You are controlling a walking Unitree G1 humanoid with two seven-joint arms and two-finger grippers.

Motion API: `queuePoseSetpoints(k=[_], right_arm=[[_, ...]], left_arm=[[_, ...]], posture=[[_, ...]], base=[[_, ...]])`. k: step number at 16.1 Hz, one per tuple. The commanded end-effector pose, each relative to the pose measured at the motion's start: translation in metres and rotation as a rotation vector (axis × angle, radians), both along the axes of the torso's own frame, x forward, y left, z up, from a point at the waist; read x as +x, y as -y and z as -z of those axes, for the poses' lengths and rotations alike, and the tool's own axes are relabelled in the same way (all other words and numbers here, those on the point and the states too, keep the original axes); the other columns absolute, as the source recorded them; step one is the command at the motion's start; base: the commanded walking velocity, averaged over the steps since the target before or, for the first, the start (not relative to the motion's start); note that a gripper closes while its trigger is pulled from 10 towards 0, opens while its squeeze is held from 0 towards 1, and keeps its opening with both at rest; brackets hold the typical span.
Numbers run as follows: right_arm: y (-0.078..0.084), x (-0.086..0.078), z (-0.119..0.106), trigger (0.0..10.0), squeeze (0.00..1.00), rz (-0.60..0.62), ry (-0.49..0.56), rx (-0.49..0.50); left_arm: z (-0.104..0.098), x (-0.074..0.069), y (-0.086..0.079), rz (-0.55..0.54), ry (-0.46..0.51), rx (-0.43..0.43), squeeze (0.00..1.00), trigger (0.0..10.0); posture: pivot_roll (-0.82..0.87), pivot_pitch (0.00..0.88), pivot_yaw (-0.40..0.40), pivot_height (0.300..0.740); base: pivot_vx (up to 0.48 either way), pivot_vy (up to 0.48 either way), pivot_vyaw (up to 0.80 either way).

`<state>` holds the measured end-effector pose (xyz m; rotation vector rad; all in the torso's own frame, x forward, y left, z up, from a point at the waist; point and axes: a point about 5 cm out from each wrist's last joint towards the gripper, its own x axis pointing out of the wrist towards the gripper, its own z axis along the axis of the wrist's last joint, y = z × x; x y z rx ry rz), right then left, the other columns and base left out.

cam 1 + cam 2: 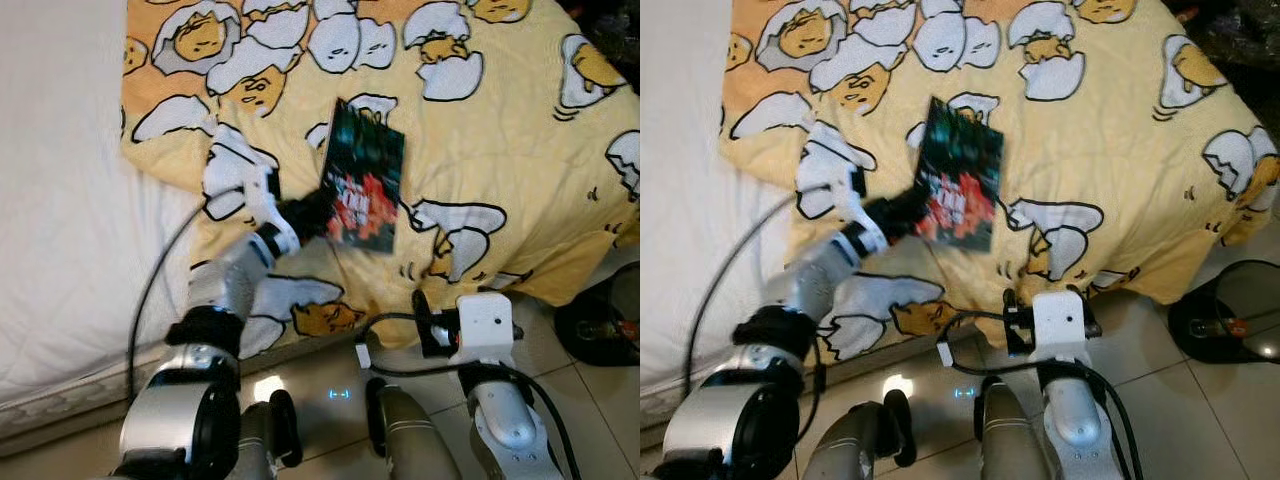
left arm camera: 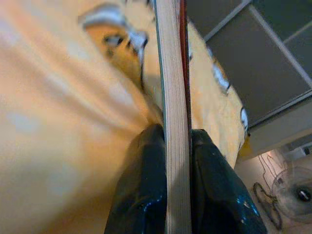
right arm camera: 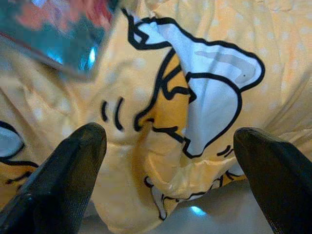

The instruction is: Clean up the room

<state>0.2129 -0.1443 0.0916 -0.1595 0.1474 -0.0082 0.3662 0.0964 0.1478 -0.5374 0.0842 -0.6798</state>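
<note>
Book: a thin paperback book with a dark green glossy cover and a red and white picture on its lower half point(image 1: 363, 178) is seen held up off the blanket, tilted on its lower left corner, above the blanket's near edge.
Book edge: in the left wrist view the pale cream page block point(image 2: 174, 122) is seen edge-on, with a red cover strip along one side.
Left gripper: the left gripper point(image 1: 318, 206) is reached out over the bed, and its two black fingers point(image 2: 141, 190) are pressed on either side of the book, pinching it by the lower left corner.
Right gripper: the right gripper point(image 3: 170, 161) is held low near the blanket's near edge, with its black fingers point(image 3: 73, 165) spread wide and nothing between them.
Blanket: a yellow blanket printed with white broken eggshells and orange yolk figures point(image 1: 500, 130) is spread over the bed and hangs over the near edge.
Sheet: a plain white bed sheet point(image 1: 60, 200) lies bare beside the blanket's left edge.
Floor: pale glossy tiles point(image 1: 330, 400) are seen below the bed, with a dark round object point(image 1: 1230, 320) at the right.
</note>
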Motion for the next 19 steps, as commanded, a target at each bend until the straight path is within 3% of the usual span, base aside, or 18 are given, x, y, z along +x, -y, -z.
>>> queuePoseSetpoints(k=[1,3,5,7,10,12,13,15,16,19], right_arm=[[0.000,-0.003,0.004,10.0,0.00,0.001,-0.016,0.011],[0.000,0.007,0.004,10.0,0.00,-0.004,0.007,0.011],[0.000,0.012,0.003,10.0,0.00,-0.007,0.017,0.012],[0.000,0.015,0.003,10.0,0.00,-0.006,0.027,0.013],[-0.001,0.017,0.005,10.0,0.00,-0.009,0.024,0.015],[-0.001,0.017,0.007,10.0,0.00,-0.010,0.020,0.016],[0.000,0.016,0.009,10.0,0.00,-0.011,0.010,0.018],[-0.002,0.017,0.011,10.0,0.00,-0.018,-0.002,0.020],[-0.003,0.018,0.011,10.0,0.00,-0.023,-0.002,0.019],[0.001,0.017,0.009,10.0,0.00,-0.014,0.005,0.006]], left_arm=[[-0.017,0.002,-0.005,-0.007,0.077,-0.024,0.00,0.0],[-0.041,0.001,-0.012,-0.060,0.163,-0.025,0.00,0.0],[-0.042,-0.002,-0.011,-0.057,0.163,-0.009,0.00,0.0],[-0.031,-0.007,-0.009,-0.023,0.132,0.048,0.00,0.0],[0.012,-0.023,0.009,0.071,0.015,0.204,0.00,0.0],[0.023,-0.026,0.015,0.080,-0.014,0.230,0.00,0.0],[0.036,-0.024,0.021,0.053,-0.046,0.282,0.00,10.0],[0.049,-0.017,0.024,-0.015,-0.095,0.314,0.00,10.0],[0.053,-0.011,0.023,-0.092,-0.133,0.312,1.00,10.0],[0.040,0.002,0.020,-0.202,-0.115,0.284,1.00,10.0]], posture=[[-0.27,0.233,0.093,0.723],[-0.26,0.187,0.097,0.723],[-0.26,0.171,0.100,0.723],[-0.26,0.153,0.102,0.723],[-0.25,0.167,0.096,0.723],[-0.25,0.174,0.093,0.723],[-0.25,0.179,0.086,0.723],[-0.25,0.185,0.082,0.723],[-0.26,0.188,0.077,0.723],[-0.29,0.200,0.077,0.723]], base=[[0.000,0.000,0.00],[0.000,0.000,0.00],[0.000,0.000,0.00],[0.000,0.000,0.00],[0.000,0.000,0.00],[0.000,0.000,0.00],[0.000,0.000,0.00],[0.000,0.000,0.00],[0.000,0.000,0.00],[0.000,0.000,0.00]])
